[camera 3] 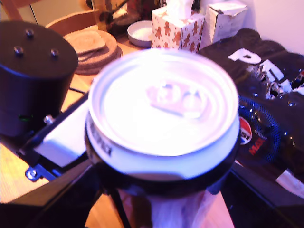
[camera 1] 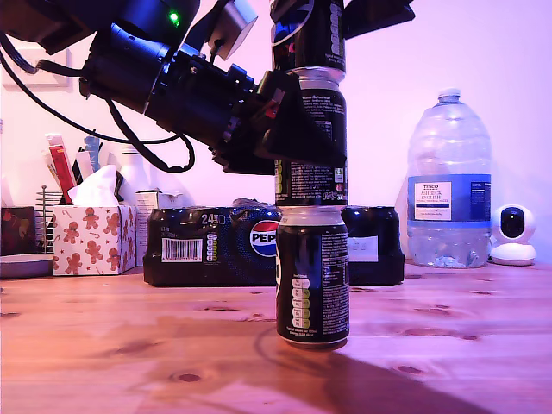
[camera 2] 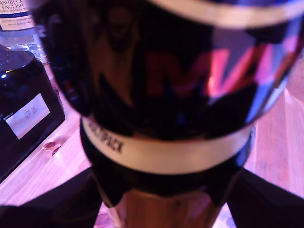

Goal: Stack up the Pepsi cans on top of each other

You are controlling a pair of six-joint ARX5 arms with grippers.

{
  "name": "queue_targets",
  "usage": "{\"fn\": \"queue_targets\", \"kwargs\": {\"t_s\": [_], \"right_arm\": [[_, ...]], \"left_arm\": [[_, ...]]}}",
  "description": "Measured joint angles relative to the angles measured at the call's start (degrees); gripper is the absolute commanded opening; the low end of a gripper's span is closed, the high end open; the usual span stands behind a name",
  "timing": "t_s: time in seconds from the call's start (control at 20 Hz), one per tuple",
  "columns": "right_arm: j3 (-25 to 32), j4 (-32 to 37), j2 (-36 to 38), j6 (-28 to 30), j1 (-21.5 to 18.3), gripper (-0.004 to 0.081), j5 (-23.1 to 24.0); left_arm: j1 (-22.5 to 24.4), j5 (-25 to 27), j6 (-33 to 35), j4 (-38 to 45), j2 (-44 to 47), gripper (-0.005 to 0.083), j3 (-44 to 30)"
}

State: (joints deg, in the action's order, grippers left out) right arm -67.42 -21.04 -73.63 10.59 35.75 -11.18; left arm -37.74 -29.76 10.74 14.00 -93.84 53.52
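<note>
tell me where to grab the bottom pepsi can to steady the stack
Grip the bottom can around its bare upright wall at mid-height, coming in level from the exterior view's right. Its lid is covered by the middle can, which my first gripper holds from the exterior view's left, with the top can above in my second gripper.

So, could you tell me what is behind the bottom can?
A black Pepsi pack lies behind the bottom can; the can covers the pack's middle, so that part cannot be seen.
</note>
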Motion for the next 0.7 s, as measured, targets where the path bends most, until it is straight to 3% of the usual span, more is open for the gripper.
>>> {"fn": "queue_targets", "kwargs": {"t_s": [0.7], "right_arm": [[-0.09,-3.13,4.44,-0.02,0.04,0.0689,1.29]], "left_arm": [[0.00,1.38,-0.02,0.00,0.04,0.0645,0.00]]}}
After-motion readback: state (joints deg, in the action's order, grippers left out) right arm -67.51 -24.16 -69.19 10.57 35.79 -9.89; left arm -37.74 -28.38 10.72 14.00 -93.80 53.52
